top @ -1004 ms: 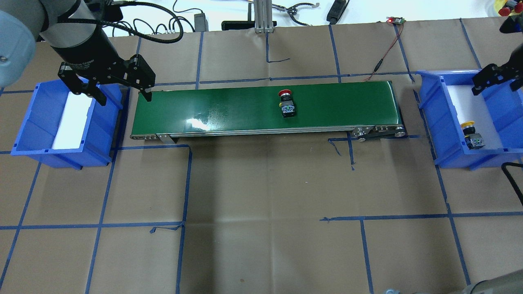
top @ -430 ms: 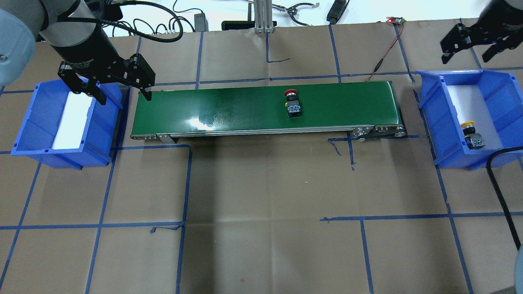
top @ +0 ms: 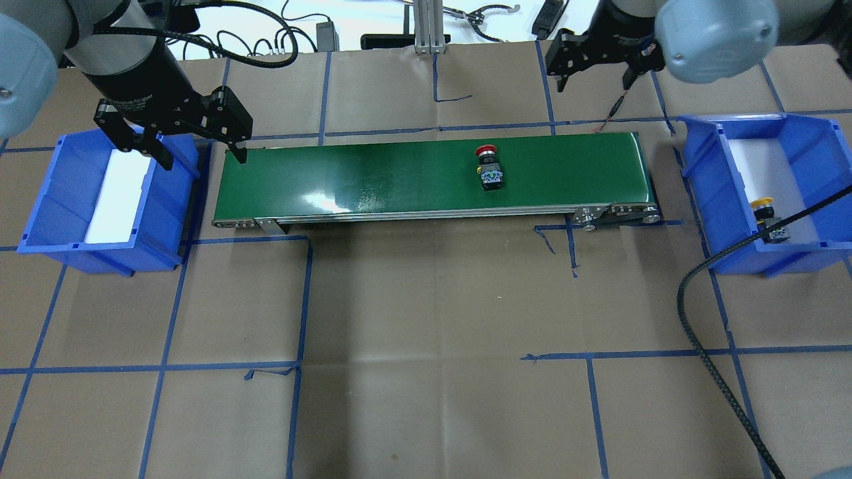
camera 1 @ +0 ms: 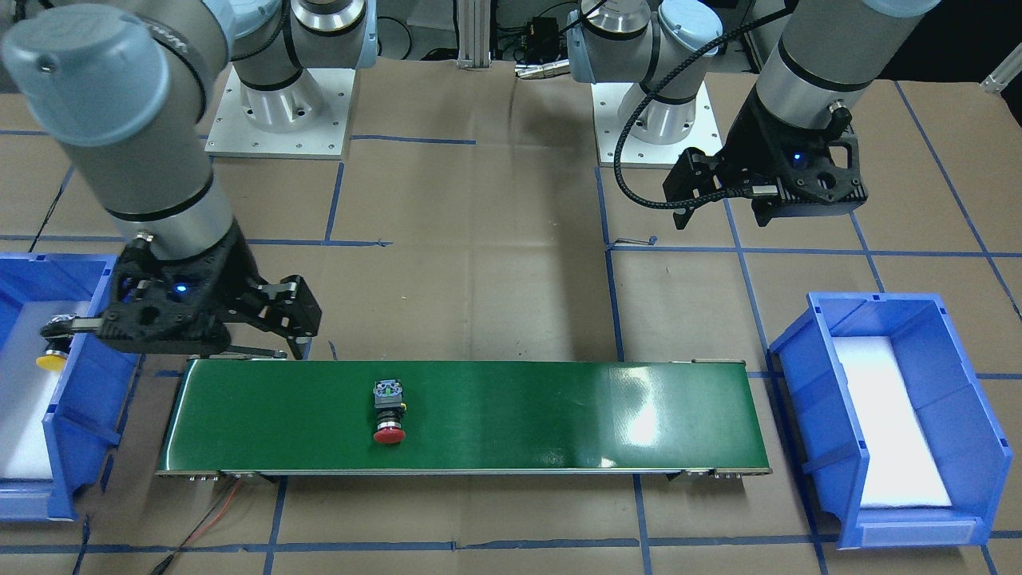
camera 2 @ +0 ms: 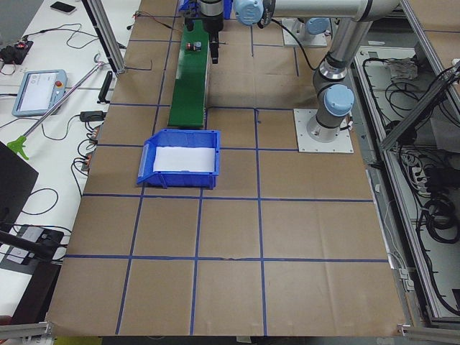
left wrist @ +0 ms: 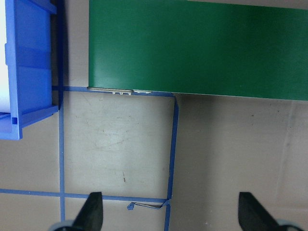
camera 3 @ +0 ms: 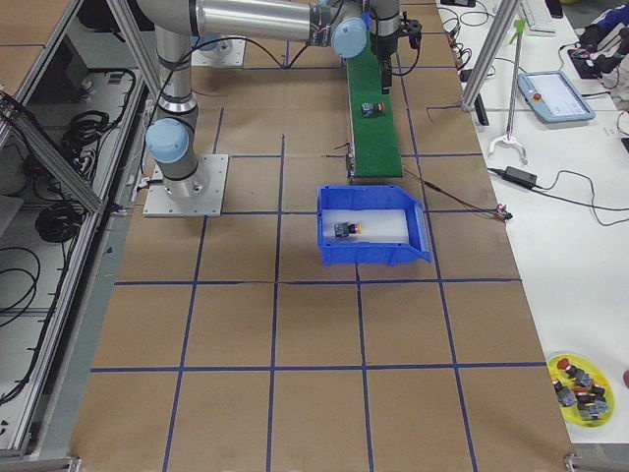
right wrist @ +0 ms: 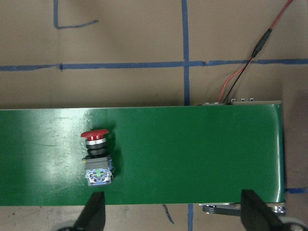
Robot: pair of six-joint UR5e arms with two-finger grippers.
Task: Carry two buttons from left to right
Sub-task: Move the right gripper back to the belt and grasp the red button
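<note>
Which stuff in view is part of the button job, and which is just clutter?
Job:
- red button, on the belt
- yellow button, in the right bin
- left bin
- left gripper and right gripper, both open

Clutter:
- pendant
- plate of spare buttons
- phone

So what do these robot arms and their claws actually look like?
The left arm and right arm are silver tubes with pale blue-grey joint caps and black wrists. The left gripper and right gripper are black and two-fingered. A black braided cable runs along each arm, and a blue light glows at each wrist.
</note>
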